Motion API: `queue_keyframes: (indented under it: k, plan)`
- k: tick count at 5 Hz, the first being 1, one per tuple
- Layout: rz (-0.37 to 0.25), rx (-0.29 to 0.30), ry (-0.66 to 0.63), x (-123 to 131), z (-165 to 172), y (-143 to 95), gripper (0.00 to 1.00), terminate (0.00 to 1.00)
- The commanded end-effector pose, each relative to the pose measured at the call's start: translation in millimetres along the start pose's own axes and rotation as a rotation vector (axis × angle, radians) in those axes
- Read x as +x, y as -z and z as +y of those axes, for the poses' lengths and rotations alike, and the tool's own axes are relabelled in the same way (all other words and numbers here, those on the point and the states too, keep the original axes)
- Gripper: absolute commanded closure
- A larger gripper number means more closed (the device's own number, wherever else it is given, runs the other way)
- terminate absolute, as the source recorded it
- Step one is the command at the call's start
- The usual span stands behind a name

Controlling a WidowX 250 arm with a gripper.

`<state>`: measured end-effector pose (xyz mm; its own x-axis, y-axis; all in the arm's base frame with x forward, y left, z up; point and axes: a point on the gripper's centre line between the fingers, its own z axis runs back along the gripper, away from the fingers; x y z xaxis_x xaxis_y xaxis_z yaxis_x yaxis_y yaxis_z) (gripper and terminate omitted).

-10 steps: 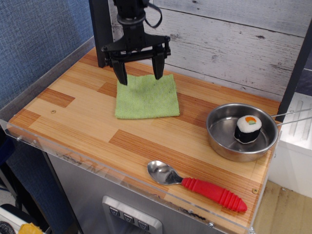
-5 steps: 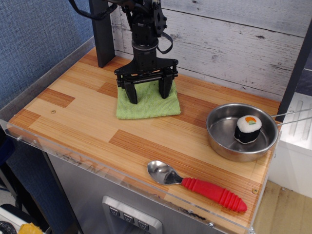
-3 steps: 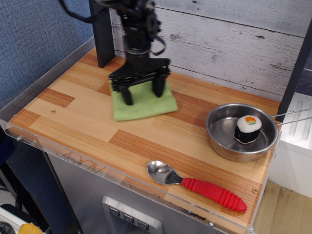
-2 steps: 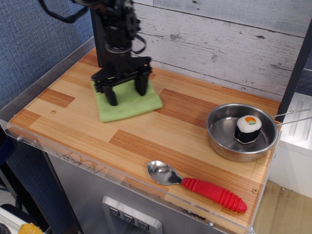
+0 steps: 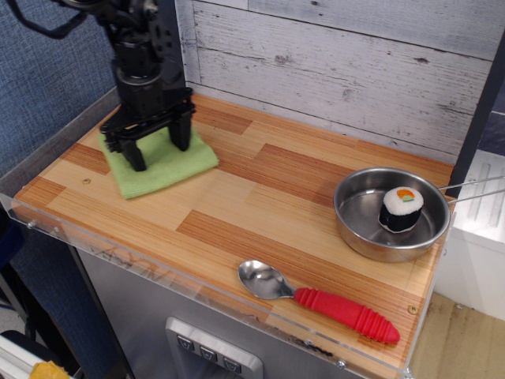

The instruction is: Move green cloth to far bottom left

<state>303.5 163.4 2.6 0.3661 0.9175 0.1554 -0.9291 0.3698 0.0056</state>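
Right, sushi roll (image 5: pixel 401 208) in steel pan (image 5: pixel 355 228)

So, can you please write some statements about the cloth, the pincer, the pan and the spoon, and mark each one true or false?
1. The pincer stands with its fingers spread, tips pressed on the green cloth. True.
2. The green cloth lies next to the steel pan. False: it lies near the table's left edge, far from the pan on the right.
3. A sushi roll sits inside the pan. True.
4. The spoon has a blue handle. False: the handle is red.
5. The spoon rests in the pan. False: it lies on the wooden table near the front edge, apart from the pan.
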Motion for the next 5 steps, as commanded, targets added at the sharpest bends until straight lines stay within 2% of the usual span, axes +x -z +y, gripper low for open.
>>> queue_keyframes:
  k: [1,3,5]
  plan:
    - [0.060,0.130,-0.167,5,86,36,0.00,0.00]
    - [0.021,0.171,-0.195,11,105,26,0.00,0.00]
    - [0.038,0.144,-0.175,14,96,17,0.00,0.00]
